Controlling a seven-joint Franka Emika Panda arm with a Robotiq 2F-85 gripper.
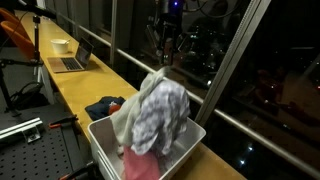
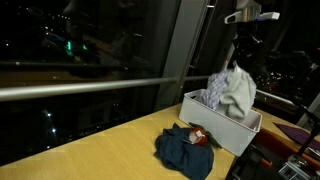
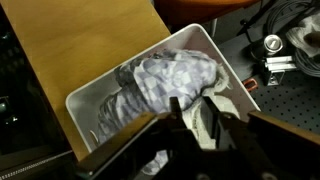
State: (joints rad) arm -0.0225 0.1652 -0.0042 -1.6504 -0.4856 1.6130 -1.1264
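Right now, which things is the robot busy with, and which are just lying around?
Busy with:
jaws
cream cloth
checked cloth
white bin

Just lying around:
blue clothes
laptop
bowl

Heaped cloths [image 1: 155, 110] crowd the white bin [image 1: 196, 132], a blue garment [image 1: 103, 106] beside it; counter [image 1: 75, 85] beyond lies open.

Dim overhead light warms the tabletop [image 1: 75, 85]. Night-black windows [image 2: 90, 40] beyond the fingers [image 3: 178, 112] carry reflections. In the wrist view the fingers are blurred, and the pale cloth [image 3: 207, 108] between them is brightest.
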